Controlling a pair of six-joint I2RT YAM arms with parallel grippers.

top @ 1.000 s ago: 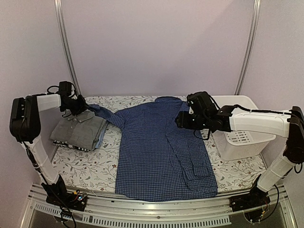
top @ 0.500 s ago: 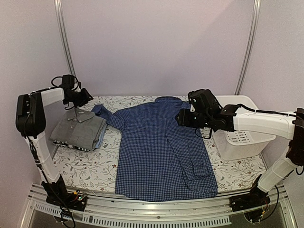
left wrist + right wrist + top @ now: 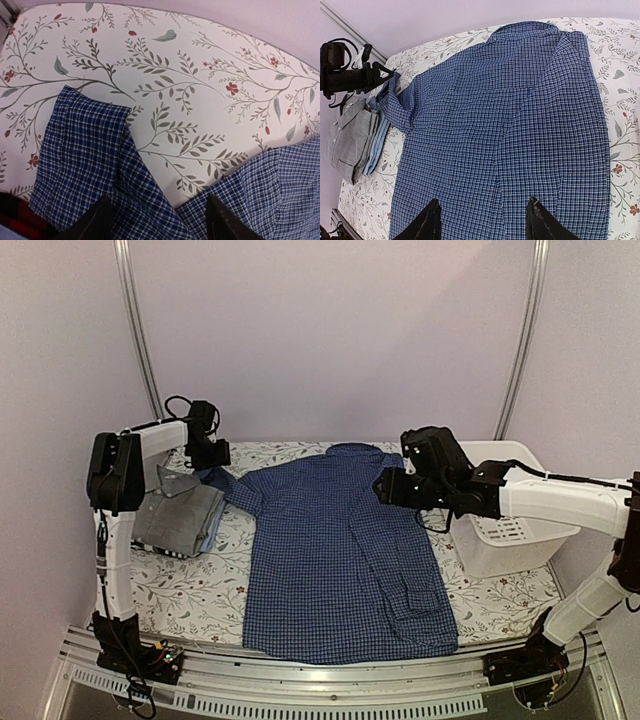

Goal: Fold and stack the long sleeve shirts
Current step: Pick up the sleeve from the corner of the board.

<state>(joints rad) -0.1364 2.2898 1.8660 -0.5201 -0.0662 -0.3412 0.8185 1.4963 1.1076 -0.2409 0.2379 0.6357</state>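
Observation:
A dark blue fine-check long sleeve shirt lies spread flat on the table, collar at the far side; it also fills the right wrist view. Its left sleeve lies folded at the far left. My left gripper hovers over that sleeve end, open, nothing between its jaws. My right gripper hangs open above the shirt's right shoulder, holding nothing. A stack of folded shirts, grey on top with light blue beneath, sits at the left.
A white plastic basket stands at the right of the table. The tablecloth has a floral print. Two metal poles rise at the back corners.
My left gripper has opened and let go of the sleeve, then swung right from the folded stack toward the sleeve end. The right arm has barely shifted.

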